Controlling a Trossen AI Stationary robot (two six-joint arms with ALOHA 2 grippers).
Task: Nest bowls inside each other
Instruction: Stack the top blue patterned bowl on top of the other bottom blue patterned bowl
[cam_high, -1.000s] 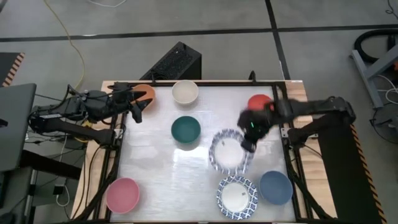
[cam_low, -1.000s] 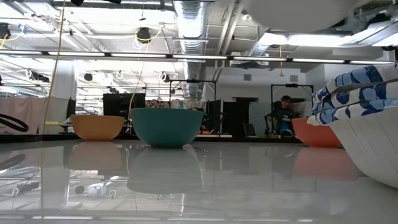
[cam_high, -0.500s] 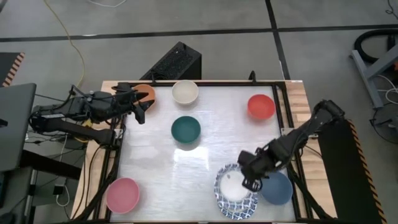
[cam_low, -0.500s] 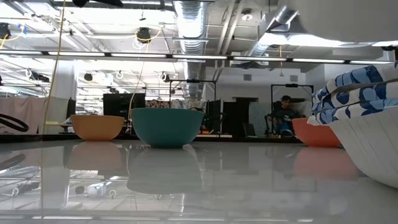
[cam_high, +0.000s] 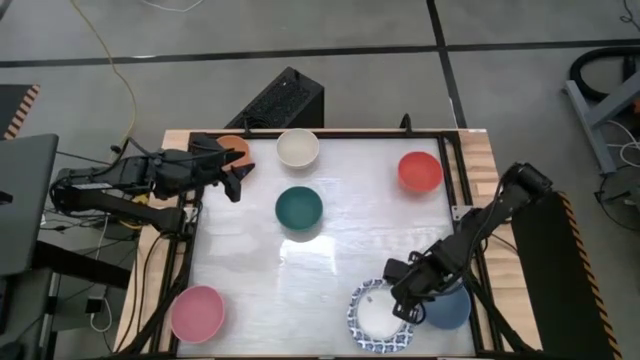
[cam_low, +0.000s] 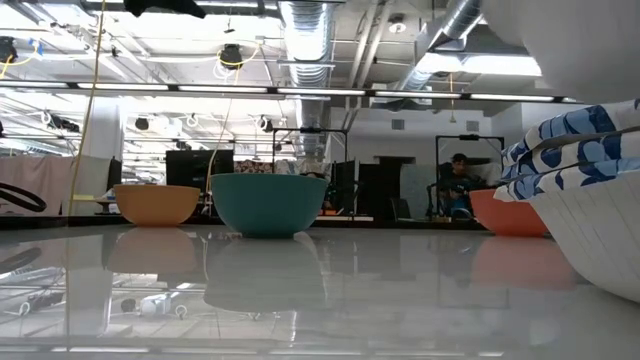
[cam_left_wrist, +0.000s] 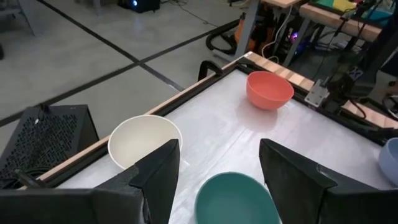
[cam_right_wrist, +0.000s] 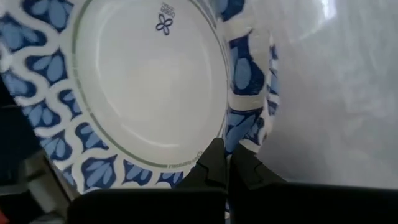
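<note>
My right gripper (cam_high: 404, 298) is shut on a blue-and-white patterned bowl (cam_high: 374, 312) near the table's near right corner. In the low view that bowl's white underside (cam_low: 565, 28) hangs above a stack of patterned bowls (cam_low: 585, 165). A plain blue bowl (cam_high: 447, 308) stands just right of it. The red (cam_high: 420, 171), dark green (cam_high: 299, 207), cream-white (cam_high: 297, 147), pink (cam_high: 197, 313) and orange (cam_high: 231, 147) bowls stand apart on their bases. My left gripper (cam_high: 237, 180) hangs open at the far left beside the orange bowl, holding nothing. My right gripper pinches the patterned bowl's rim (cam_right_wrist: 231, 127) between its two fingers (cam_right_wrist: 214, 163), on the side facing the blue bowl. The fingers slant down from the table's right. The bowl is lifted clear and tilted, its patterned inner rim and stamped inside bottom toward the wrist camera.
A raised black frame (cam_high: 462, 190) runs round the white tabletop. A black box (cam_high: 285, 100) sits beyond the far edge. Open tabletop lies between the green bowl and the pink bowl. A person (cam_low: 458, 185) sits far back in the room.
My right gripper has swung from the table's middle right toward the near edge and come down, carrying the patterned bowl until it hangs over the patterned stack beside the blue bowl. It has stayed shut on the rim throughout.
</note>
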